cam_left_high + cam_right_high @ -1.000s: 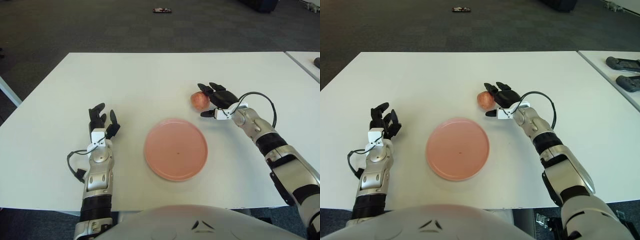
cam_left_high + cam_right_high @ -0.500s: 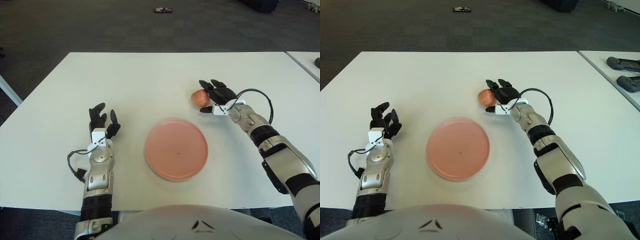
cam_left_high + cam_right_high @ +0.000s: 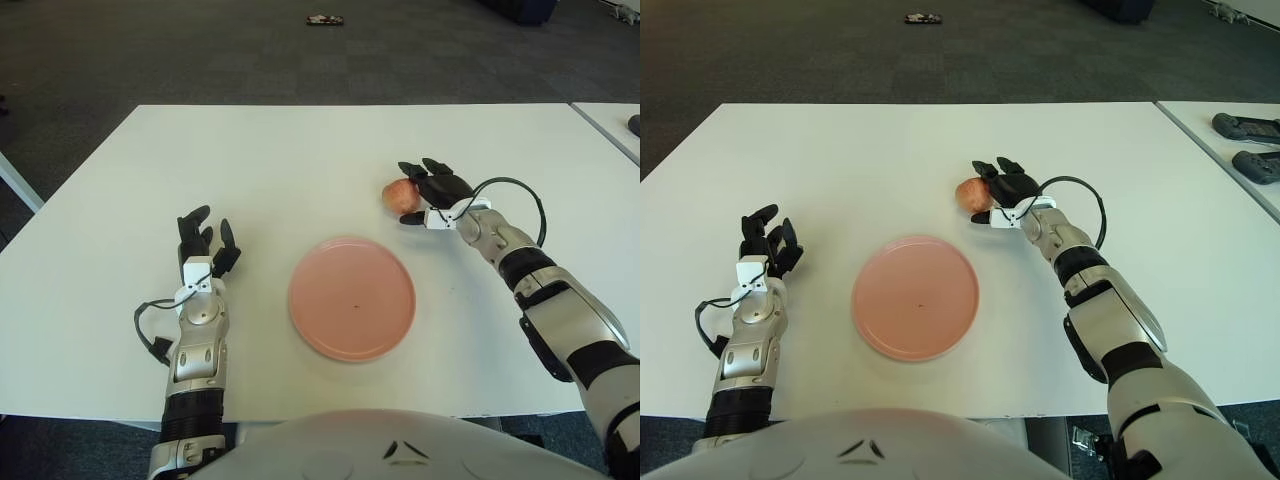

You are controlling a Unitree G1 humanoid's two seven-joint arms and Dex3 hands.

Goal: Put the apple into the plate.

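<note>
One apple, grasp stage

Apple (image 3: 399,195) sits on the table (image 3: 300,150), beyond the pink plate (image 3: 352,297) and off its far-right rim. Right hand (image 3: 437,192) is against the apple's right side, fingers cupped around it, not visibly clamped. Left hand (image 3: 203,245) idles left of the plate, fingers loosely spread. Next: close, lift, carry back over the plate. Versus a second ago, right hand has closed in on the apple; apple nudged slightly away.

An office or lab room: dark grey carpet tiles (image 3: 200,50) cover the floor around a plain white table (image 3: 300,150), with a second white table (image 3: 1230,130) just beside it.
</note>
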